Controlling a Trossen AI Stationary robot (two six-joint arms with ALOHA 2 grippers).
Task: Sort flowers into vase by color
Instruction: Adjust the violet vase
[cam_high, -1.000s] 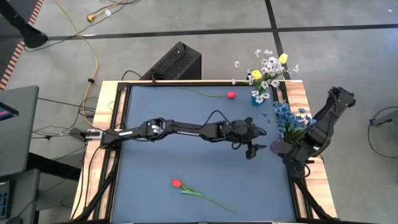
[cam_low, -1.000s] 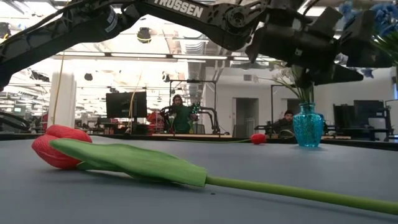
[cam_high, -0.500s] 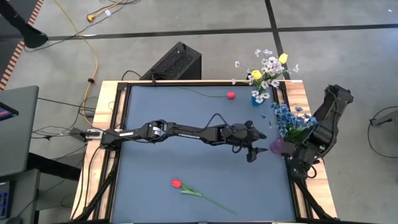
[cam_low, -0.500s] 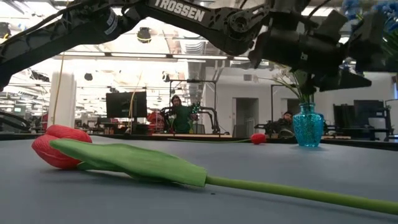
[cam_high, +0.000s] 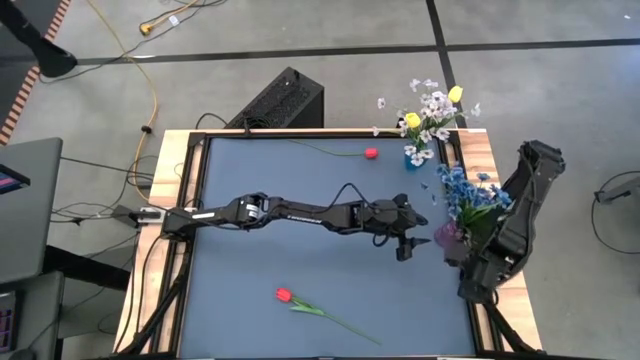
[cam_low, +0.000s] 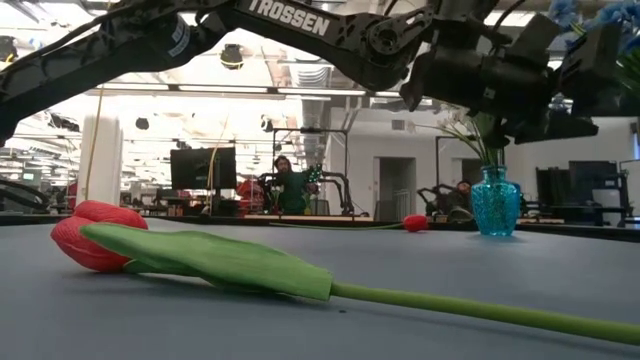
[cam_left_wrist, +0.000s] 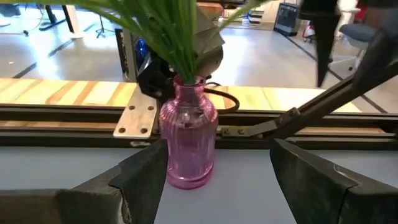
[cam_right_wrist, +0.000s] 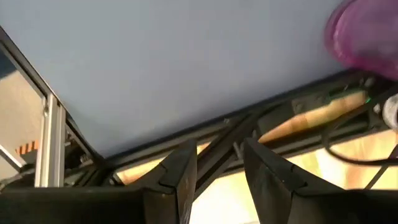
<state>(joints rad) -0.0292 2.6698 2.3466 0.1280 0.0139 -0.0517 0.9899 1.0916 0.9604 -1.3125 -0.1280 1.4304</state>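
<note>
Two red tulips lie flat on the blue-grey table: one red tulip near the front with its green stem running off toward the right, the other red tulip near the back edge, stem pointing left. Blue flowers stand in a pink vase at the right edge of the table. White and yellow flowers stand in a teal vase at the back right corner.

Left arm reaches across the table; left gripper hovers just beside the pink vase, on its left, apart from it. Left wrist view shows the two dark fingers spread wide with nothing between them, pink vase straight ahead with green stems coming out the neck.

Right arm is folded at the right edge of the table, right gripper over that edge, short of the table's front right corner, looking back along the frame. Its fingers stand partly apart, narrow gap, holding nothing. Pink vase shows at the corner of that view.

Low view: front tulip fills the foreground, teal vase far behind, a person seated in the room beyond.
</note>
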